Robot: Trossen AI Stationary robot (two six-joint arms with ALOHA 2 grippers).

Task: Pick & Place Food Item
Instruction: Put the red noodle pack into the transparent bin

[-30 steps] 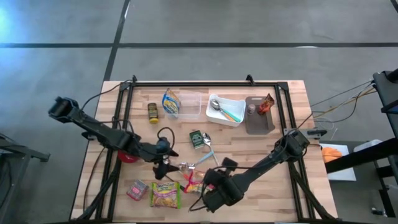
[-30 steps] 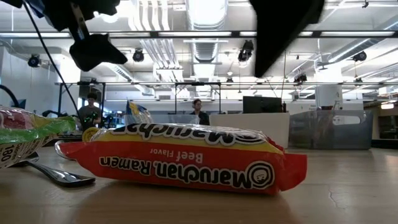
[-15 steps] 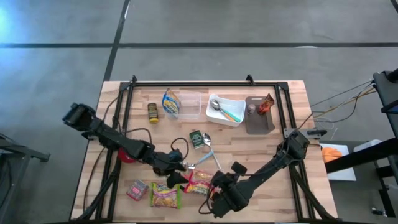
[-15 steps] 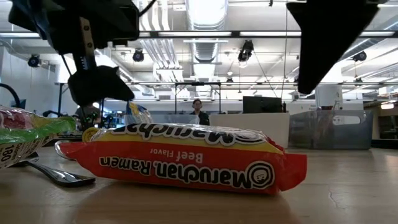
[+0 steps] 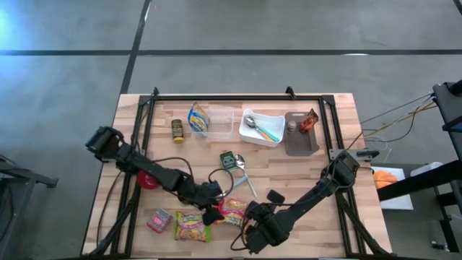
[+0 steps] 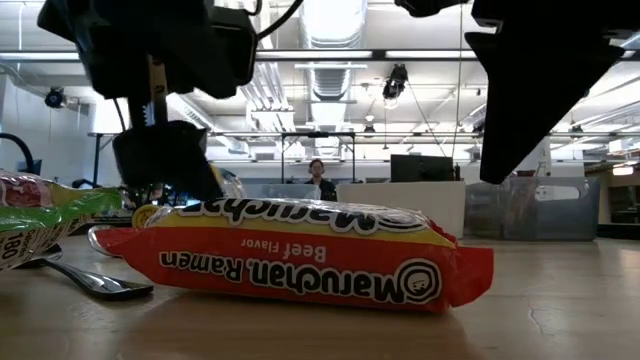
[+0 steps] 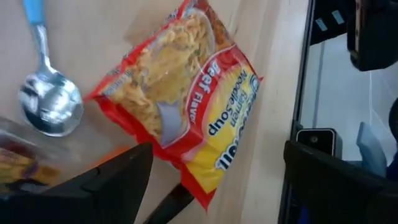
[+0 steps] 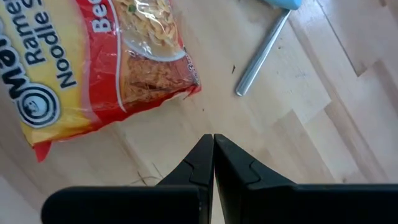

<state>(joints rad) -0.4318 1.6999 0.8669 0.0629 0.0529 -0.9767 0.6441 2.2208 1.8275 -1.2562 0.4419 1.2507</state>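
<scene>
The left gripper (image 7: pixel 211 180), fingers spread wide, hangs just above a red-and-yellow plastic packet of beef ramen noodles (image 5: pixel 232 211) lying flat near the front edge of the wooden table (image 5: pixel 325 130), a blue-handled metal spoon (image 7: pixel 50 99) close beside it. The right gripper (image 8: pixel 212 163), fingers pressed together and holding nothing, hovers over bare wood next to the packet's end. The step in hand looks like the approach to the pick; next, the open fingers would need to straddle the packet's width and close.
</scene>
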